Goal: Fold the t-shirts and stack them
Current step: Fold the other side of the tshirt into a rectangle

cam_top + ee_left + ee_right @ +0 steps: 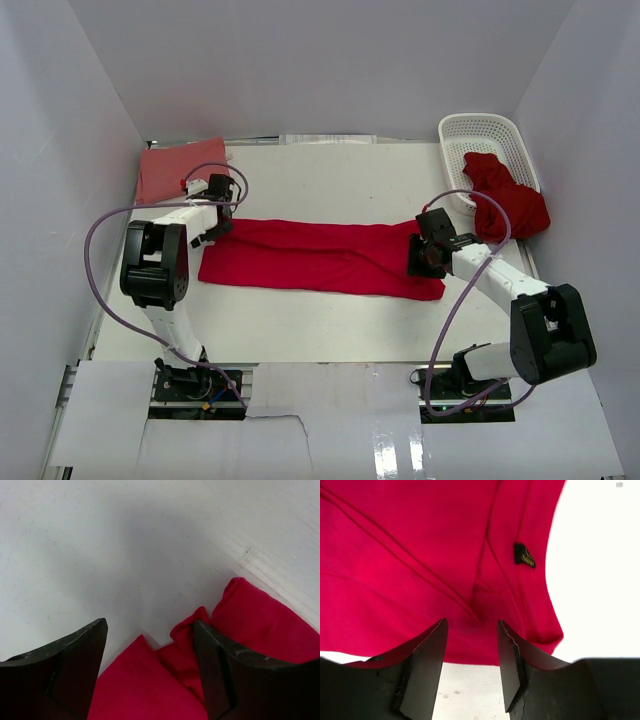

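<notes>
Left pincer (150, 625) wide, nothing pinched, over the left end of the long red t-shirt (320, 258); cloth bunched below and between its fingers. Right pincer (471, 624) part open, empty, at the shirt's right end, cloth edge just past the fingertips. Shirt lies as a folded band across mid table (330, 180). Pink t-shirt (170, 170) flat at far left corner. Crumpled red t-shirt (510, 205) hangs over the near rim of the basket (480, 128), far right corner.

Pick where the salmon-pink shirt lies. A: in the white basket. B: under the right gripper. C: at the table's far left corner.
C: the salmon-pink shirt lies flat at the far left corner of the table, while the basket holds a crimson shirt.
</notes>
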You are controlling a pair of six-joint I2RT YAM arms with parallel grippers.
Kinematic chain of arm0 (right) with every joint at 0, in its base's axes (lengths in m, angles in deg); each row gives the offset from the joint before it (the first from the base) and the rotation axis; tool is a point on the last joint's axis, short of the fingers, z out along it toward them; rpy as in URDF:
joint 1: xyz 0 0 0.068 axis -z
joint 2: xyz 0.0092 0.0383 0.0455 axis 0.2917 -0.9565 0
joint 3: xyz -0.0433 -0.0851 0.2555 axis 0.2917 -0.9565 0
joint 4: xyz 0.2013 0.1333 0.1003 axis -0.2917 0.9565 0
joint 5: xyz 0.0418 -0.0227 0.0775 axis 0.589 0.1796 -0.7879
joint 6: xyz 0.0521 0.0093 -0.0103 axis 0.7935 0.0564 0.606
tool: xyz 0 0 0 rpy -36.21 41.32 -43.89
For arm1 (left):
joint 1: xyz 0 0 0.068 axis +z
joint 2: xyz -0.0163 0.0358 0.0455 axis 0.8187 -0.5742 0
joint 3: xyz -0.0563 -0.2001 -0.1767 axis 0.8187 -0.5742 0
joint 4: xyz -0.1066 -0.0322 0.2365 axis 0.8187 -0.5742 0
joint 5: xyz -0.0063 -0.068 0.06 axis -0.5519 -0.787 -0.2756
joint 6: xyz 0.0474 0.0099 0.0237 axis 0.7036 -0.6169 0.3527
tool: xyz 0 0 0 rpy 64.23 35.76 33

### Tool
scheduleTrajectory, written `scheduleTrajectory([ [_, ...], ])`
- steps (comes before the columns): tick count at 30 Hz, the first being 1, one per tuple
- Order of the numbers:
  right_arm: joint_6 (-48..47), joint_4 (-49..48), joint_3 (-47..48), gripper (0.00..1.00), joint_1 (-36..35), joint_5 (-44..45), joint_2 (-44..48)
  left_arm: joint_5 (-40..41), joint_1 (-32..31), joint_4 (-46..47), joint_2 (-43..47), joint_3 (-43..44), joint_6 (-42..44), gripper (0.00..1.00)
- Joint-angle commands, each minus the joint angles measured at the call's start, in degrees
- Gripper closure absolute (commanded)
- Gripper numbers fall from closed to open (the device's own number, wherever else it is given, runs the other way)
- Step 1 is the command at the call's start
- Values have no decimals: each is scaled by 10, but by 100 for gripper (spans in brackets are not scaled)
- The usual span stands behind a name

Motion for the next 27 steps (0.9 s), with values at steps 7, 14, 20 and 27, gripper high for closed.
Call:
scheduleTrajectory([
  [7,17,25,10,47,-5,9,85,52,-16,9,120,-16,-34,19],
  [14,-4,-26,82,48,-4,-20,34,76,-26,55,186,-30,-5,19],
  [20,-31,-96,164,54,-5,-144,-121,-133,-37,168,167,-17,75,19],
  [27,-48,-142,243,53,-7,-252,-244,-255,-50,149,60,65,120,19],
])
